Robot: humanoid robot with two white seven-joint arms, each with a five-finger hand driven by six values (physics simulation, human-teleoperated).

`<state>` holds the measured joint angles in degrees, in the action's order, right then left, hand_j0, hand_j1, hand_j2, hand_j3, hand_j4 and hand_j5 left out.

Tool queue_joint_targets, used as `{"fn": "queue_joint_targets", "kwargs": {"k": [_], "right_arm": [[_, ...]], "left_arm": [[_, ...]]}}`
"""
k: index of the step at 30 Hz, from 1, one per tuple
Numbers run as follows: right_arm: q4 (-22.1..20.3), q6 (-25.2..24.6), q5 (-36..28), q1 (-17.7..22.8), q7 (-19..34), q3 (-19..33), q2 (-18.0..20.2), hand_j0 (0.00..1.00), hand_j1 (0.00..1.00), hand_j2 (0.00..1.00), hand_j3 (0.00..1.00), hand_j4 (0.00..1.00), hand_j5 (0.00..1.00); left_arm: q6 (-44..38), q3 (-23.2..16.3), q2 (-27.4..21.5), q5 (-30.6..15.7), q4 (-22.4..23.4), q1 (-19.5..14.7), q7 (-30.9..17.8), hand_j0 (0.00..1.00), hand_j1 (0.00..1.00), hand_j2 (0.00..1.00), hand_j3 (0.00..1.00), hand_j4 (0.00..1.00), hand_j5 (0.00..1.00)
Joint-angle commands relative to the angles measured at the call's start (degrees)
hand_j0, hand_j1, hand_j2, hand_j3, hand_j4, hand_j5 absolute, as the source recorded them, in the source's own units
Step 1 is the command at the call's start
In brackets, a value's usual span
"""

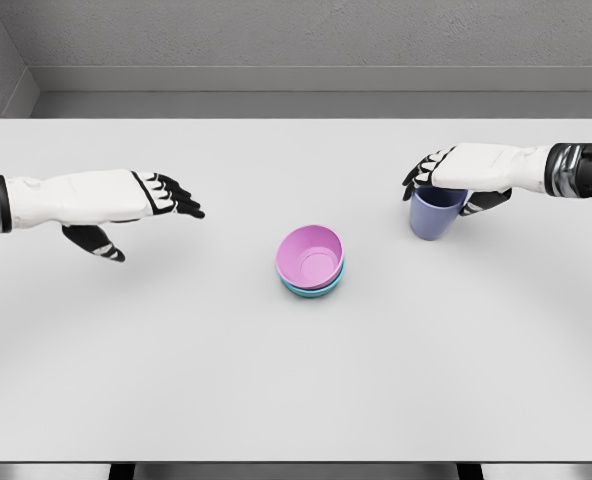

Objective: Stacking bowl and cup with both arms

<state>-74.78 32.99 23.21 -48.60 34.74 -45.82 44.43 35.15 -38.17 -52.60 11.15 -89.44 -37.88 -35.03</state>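
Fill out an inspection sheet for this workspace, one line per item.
Surface: white table, flat, bare apart from the items below.
Job's things: pink bowl nested in a teal bowl near the middle; blue cup upright at the right.
Clutter: nothing seen.
Hands: left hand open, fingers spread above the table, holding nothing; right hand over the cup's rim, grip cannot be told.
Cables: nothing seen.
Surroundings: grey wall behind the table.
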Motion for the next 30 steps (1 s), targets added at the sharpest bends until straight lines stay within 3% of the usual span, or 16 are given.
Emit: {"fn": "queue_joint_targets", "kwargs": {"k": [1,9,27,30], "right_arm": [[0.0,0.1,-0.4,0.0,0.3,-0.1,0.0,0.66,0.66,0.66,0.66,0.66,0.66],[0.0,0.1,-0.6,-0.4,0.3,0.4,0.0,0.59,0.59,0.59,0.59,0.59,0.59],[-0.2,2.0,-1.5,-2.2,0.3,2.5,0.0,0.58,0.58,0.58,0.58,0.58,0.58],[-0.2,2.0,-4.4,-3.3,0.3,2.8,0.0,0.57,0.57,0.57,0.57,0.57,0.57]], "left_arm": [[-0.1,-0.1,0.0,-0.3,0.1,0.0,0.0,1.00,1.00,1.00,1.00,1.00,1.00],[-0.1,0.0,0.0,-0.3,0.1,0.0,0.0,1.00,1.00,1.00,1.00,1.00,1.00],[-0.1,0.3,0.0,-0.3,0.1,-0.1,0.0,1.00,1.00,1.00,1.00,1.00,1.00],[-0.1,0.3,0.0,-0.3,0.0,-0.1,0.0,1.00,1.00,1.00,1.00,1.00,1.00]]}}
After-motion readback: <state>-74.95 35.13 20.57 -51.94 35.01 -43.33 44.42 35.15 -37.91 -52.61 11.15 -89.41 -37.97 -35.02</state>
